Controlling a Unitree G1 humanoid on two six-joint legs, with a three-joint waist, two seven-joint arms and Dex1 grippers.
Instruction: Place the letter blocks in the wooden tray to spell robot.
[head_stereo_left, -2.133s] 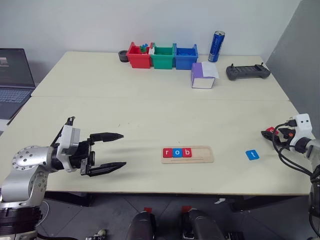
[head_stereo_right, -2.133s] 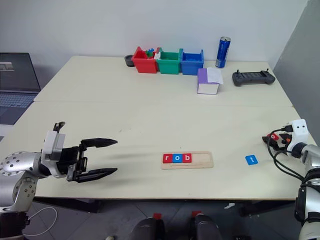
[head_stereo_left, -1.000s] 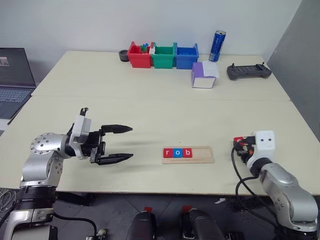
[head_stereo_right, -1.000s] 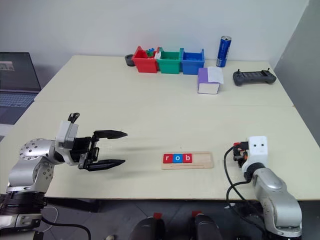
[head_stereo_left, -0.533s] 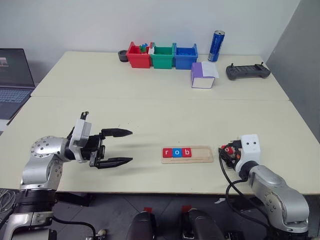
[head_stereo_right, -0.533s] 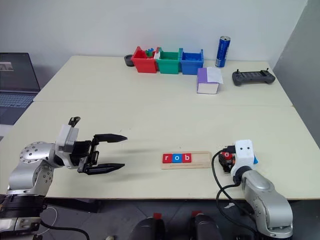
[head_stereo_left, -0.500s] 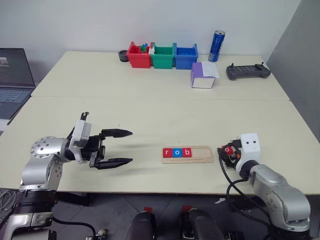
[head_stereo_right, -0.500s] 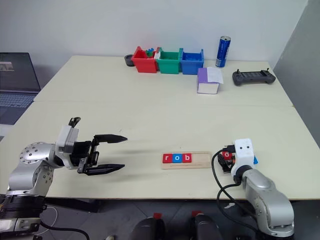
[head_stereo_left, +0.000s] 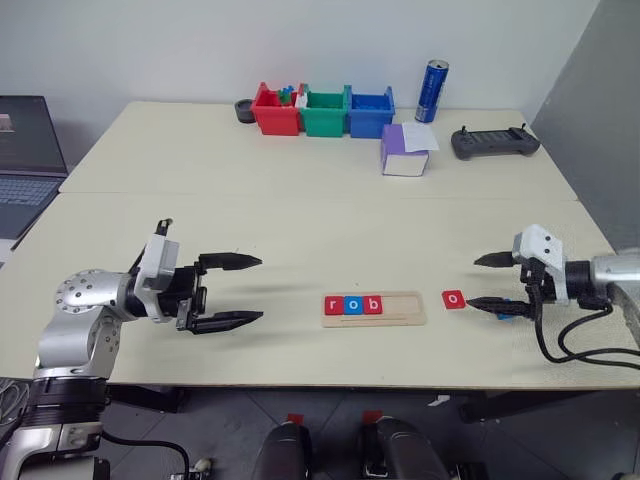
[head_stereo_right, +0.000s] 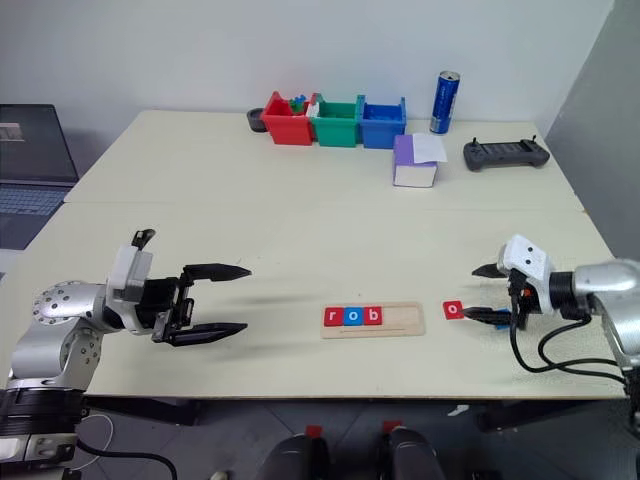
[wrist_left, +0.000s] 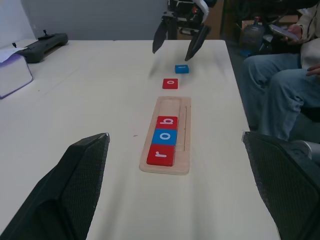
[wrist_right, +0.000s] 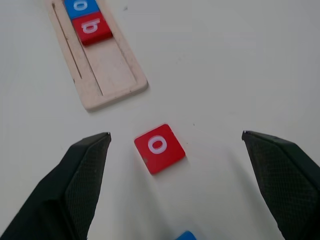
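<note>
Head view: wooden tray (head_stereo_left: 375, 308) on worktop (head_stereo_left: 300, 230) holding r, o, b; two slots bare. Red o block (head_stereo_left: 453, 299) just beside tray's right end. Right claw (head_stereo_left: 492, 280) wide, empty; left claw (head_stereo_left: 232, 291) wide, empty.

Left wrist view: blue block (wrist_left: 182, 68) beyond the o, unplaced.

Right wrist view: o loose between spread fingers.

The wooden tray (head_stereo_right: 374, 319) is seen lying flat on the table (head_stereo_right: 300, 220), with three letter blocks seated at its left end: a red r (head_stereo_right: 332, 317), a blue o (head_stereo_right: 352, 317) and a red b (head_stereo_right: 372, 316). The right half of the groove is left bare. Just beside the tray's right end, a red o block (head_stereo_right: 453, 310) is found flat on the table. The right gripper (head_stereo_right: 483, 293) is held with jaws spread wide, close to that block's right. The left gripper (head_stereo_right: 238, 299) is poised open well to the tray's left.
</note>
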